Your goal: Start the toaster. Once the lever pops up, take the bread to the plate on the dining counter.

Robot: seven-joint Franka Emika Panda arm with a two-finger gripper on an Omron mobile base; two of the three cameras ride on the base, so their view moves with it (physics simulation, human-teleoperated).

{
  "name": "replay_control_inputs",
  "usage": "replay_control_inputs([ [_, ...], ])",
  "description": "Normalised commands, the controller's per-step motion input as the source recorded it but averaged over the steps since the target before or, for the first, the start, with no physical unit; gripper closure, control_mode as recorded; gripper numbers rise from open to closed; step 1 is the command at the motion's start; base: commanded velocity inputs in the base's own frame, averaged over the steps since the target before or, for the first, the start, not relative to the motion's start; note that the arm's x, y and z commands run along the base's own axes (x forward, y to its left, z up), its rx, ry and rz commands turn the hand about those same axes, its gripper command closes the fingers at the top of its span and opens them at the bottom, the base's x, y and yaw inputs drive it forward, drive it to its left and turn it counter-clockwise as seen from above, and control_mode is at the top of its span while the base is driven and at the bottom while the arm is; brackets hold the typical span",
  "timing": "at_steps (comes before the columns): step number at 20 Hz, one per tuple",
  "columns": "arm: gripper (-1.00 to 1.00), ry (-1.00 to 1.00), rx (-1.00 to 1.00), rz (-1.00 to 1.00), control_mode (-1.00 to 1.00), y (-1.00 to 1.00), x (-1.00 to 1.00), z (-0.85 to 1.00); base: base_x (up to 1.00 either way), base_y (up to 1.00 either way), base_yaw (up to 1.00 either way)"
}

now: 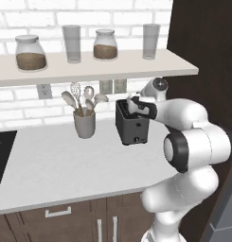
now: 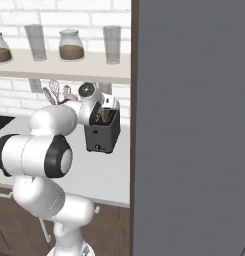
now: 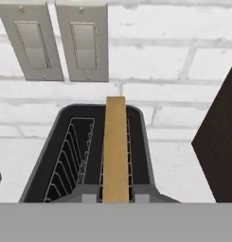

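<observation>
bread upright in toaster slot, jaws seemingly pinching it

Dark toaster on counter; tan bread upright in right slot.

White brick wall, pale shelf (jars, glasses), grey counter, dark cabinet panel.

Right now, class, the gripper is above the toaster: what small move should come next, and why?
Probably lift straight up. In the hand view the bread stands on edge in the toaster's right slot, centred at the gripper, which sits directly over the toaster, so a vertical pull should clear the slot wires.
</observation>
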Motion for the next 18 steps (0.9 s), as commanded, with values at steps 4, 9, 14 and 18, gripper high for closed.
replay_control_inputs([
  [4,1.00,-0.06,0.00,0.00,-1.00,0.00,-0.36,0.36,0.00,0.00,0.00],
  [9,1.00,0.00,0.00,0.00,-1.00,0.00,-0.41,0.53,0.00,0.00,0.00],
  [14,1.00,0.03,0.00,0.00,-1.00,-0.02,-0.36,0.55,0.00,0.00,0.00],
  [18,1.00,0.15,0.00,0.00,-1.00,-0.02,-0.36,0.27,0.00,0.00,0.00],
])
